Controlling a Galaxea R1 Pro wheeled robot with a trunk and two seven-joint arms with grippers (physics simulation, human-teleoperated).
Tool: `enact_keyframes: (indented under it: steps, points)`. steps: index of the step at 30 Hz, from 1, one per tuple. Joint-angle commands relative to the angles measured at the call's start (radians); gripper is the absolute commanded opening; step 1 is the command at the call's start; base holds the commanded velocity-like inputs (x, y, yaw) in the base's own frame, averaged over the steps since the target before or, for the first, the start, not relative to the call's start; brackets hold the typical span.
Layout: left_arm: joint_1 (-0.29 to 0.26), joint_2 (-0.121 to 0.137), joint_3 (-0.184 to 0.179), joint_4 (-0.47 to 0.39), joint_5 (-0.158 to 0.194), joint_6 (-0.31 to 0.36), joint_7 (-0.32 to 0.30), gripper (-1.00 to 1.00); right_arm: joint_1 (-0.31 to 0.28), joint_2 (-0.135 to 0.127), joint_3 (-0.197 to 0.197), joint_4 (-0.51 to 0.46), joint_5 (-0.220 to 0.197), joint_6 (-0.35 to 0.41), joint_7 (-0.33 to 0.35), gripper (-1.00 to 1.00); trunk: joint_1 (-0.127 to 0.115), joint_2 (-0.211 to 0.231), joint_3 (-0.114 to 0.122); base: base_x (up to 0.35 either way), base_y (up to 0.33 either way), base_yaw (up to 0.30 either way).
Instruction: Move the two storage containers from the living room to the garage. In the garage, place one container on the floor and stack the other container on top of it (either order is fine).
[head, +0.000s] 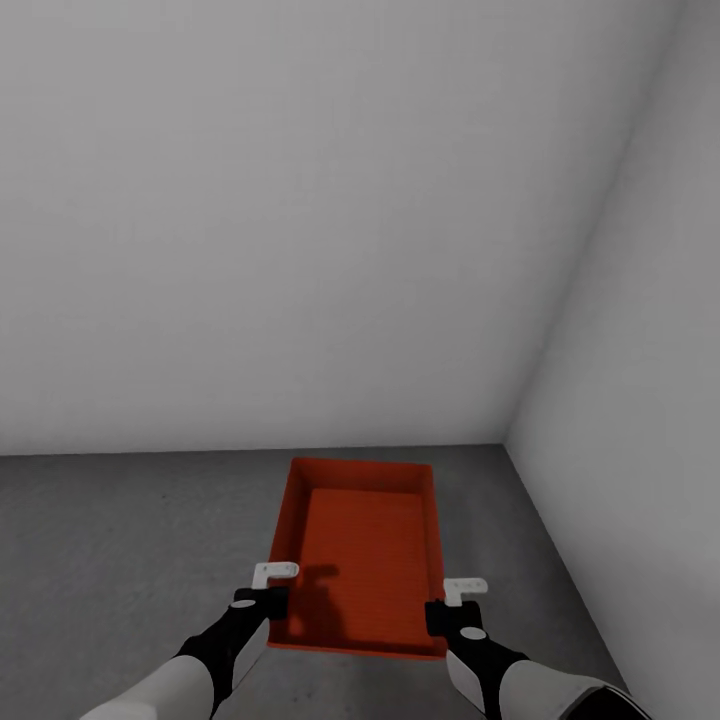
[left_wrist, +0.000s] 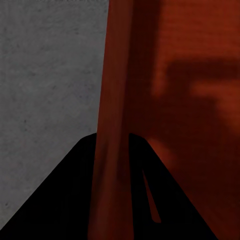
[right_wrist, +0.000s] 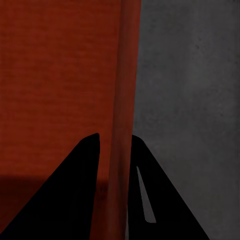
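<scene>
One storage container (head: 362, 550) sits in the lower middle of the head view, and we hold it between both arms over the dark grey concrete floor (head: 120, 540), close to the corner where two plain white-grey walls (head: 300, 200) meet. We judge that we are in the garage and at the placing step: the bin reads as one bin, though we cannot tell from the pictures whether its base already touches the floor or hangs just above it.

Our left gripper (head: 262, 600) sits at the bin's near left corner, at the lower left of the frame, and our right gripper (head: 445, 612) at the near right corner. In the left wrist view the dark jaws stand on either side of the red-orange side wall (left_wrist: 112, 150), one outside it and one inside, so we take them to be pinching that wall. The right wrist view shows a similar pose: the jaws straddle the opposite wall (right_wrist: 120, 150), standing a little wider than its thickness, with concrete on the outer side.

Next, as we judge it, the move calls for lowering the bin evenly until it rests flat, then spreading both jaws together and lifting clear without dragging it. After that, the second container has to be set on top.
</scene>
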Motion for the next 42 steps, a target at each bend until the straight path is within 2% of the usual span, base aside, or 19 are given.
enact_keyframes:
  steps: [1,14,15,42]
  points:
    - [0.000,0.001,-0.006,0.000,0.006,0.007,0.008,-1.00,-0.001,-0.006,0.014,0.000,-0.014,-0.008,-0.008,-1.00,0.000,-0.002,-0.002,0.000,0.000,0.000]
    - [0.000,0.001,-0.006,0.000,0.007,0.007,0.008,-1.00,-0.001,-0.006,0.009,0.000,-0.009,-0.008,-0.008,-1.00,0.000,-0.002,-0.002,0.000,0.000,0.000]
    - [0.000,0.000,-0.006,0.000,0.007,0.007,0.008,-1.00,-0.001,-0.047,0.040,0.000,-0.042,-0.008,-0.033,-1.00,0.000,-0.002,-0.002,0.000,0.000,0.000]
    - [0.000,0.001,-0.006,0.000,0.008,0.007,0.008,-1.00,-0.002,-0.048,0.040,0.000,-0.041,-0.008,-0.033,-1.00,0.000,-0.002,-0.002,0.000,0.000,0.000]
